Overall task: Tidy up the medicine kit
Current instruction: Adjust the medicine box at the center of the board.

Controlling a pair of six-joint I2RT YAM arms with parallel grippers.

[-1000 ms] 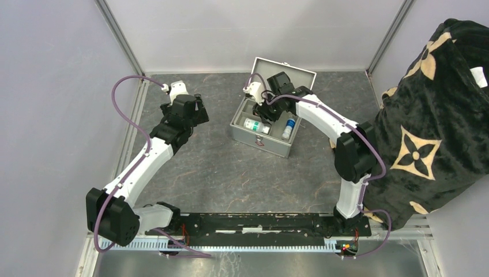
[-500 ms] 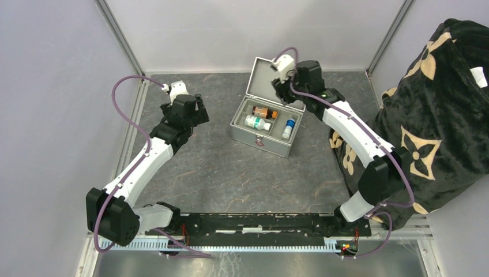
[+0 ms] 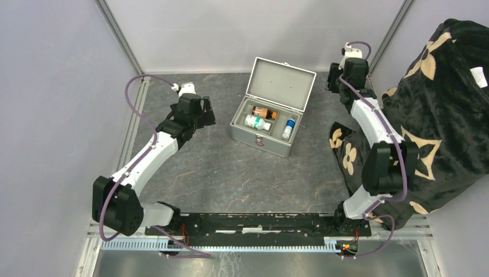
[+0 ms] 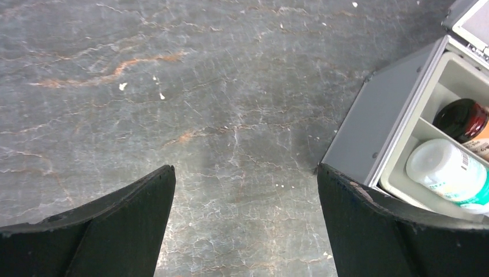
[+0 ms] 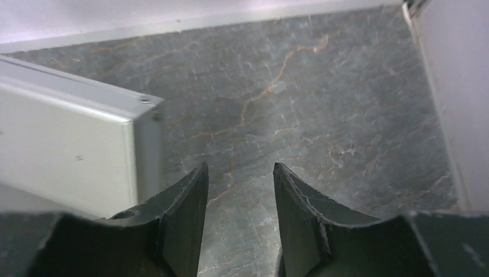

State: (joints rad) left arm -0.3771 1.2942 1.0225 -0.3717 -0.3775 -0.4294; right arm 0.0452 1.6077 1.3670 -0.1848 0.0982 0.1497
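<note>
One medicine kit [image 3: 270, 134] sits on the table [image 3: 230, 173], mid-rear, between the two arms: a boxy silver-grey metal case with squared corners, its hinged lid [image 3: 281, 84] raised and leaning toward the back wall, and a small latch [image 3: 260, 140] on the front face. The interior is a pale, smooth liner split by thin dividers. Bottles counted inside: three, all lying on their sides. An amber bottle [image 3: 264, 112] with an orange cap and orange label lies in the rear left compartment. A white bottle [image 3: 256, 123] with a green-printed label lies in the compartment in front of it, across a divider. A small blue-and-white bottle [image 3: 289, 126] lies alone in the right-hand compartment. The table top is dark grey and matt, stone-like, with fine pale cracks and a few rust-orange veins. Arms: two, white shells with black joints, each trailing one purple cable. The left gripper [image 4: 245, 173] hangs over bare table to the left of the case, its two black, wedge-shaped fingers spread wide with nothing between them. The case's left wall lies just beside the right-hand finger; contact cannot be judged. The right gripper [image 5: 240, 167] is at the rear right, beside the edge of the raised lid, its two fingers parted by a narrow gap and holding nothing. One black plush cloth [image 3: 438, 115] with beige flower motifs is heaped at the right side.
</note>
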